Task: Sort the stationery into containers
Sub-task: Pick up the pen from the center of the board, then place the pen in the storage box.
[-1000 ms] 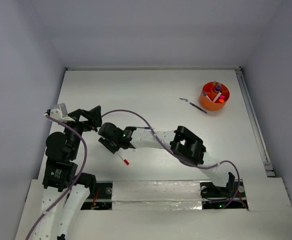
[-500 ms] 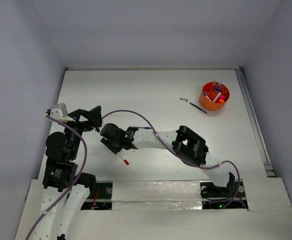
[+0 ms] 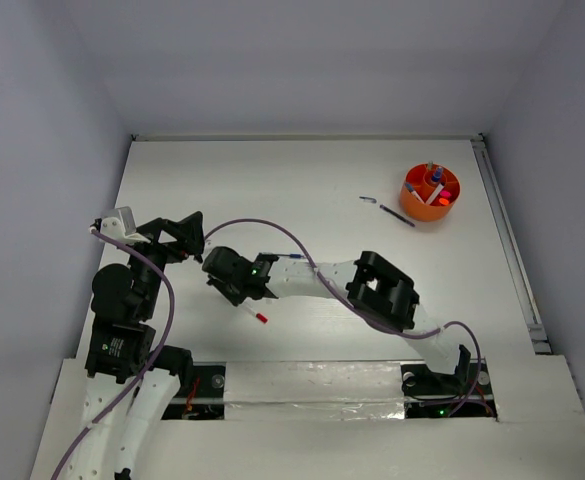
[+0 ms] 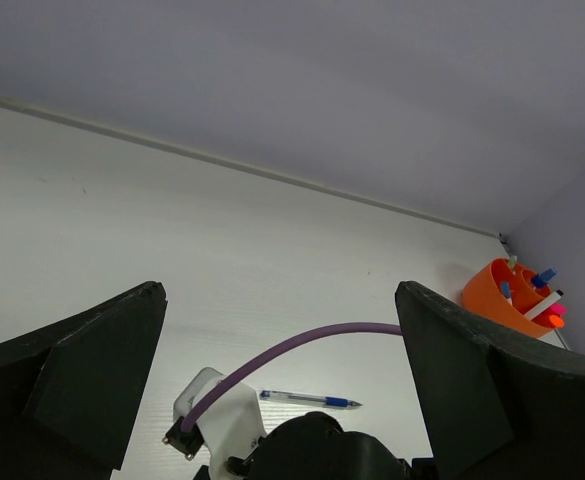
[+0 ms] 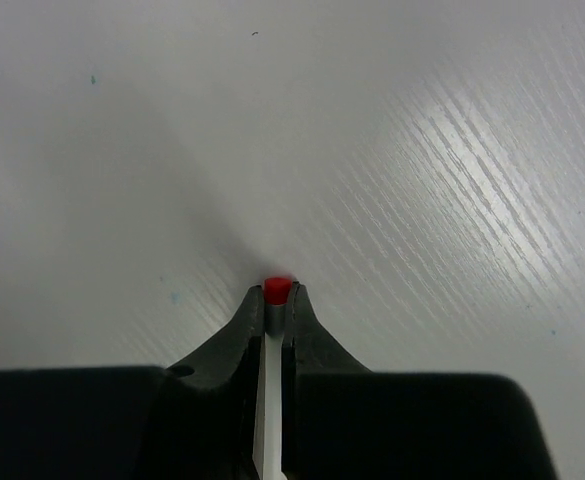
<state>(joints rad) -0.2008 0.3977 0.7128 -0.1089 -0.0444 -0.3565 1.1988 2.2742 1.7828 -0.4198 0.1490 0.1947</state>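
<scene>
Right hand (image 5: 277, 305) has just clenched on red-capped pen (image 5: 277, 290), low over desk (image 3: 322, 180), left-centre | left hand (image 3: 185, 240) released, idle | next: lift level, carry to orange cup (image 3: 424, 212) far right

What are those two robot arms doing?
They're tidying pens into the orange cup, which already holds a few. The right claw is shut on a white pen with a red cap, close to the table. The left claw is wide open and holds nothing. A blue pen and a dark pen lie loose on the table.
</scene>
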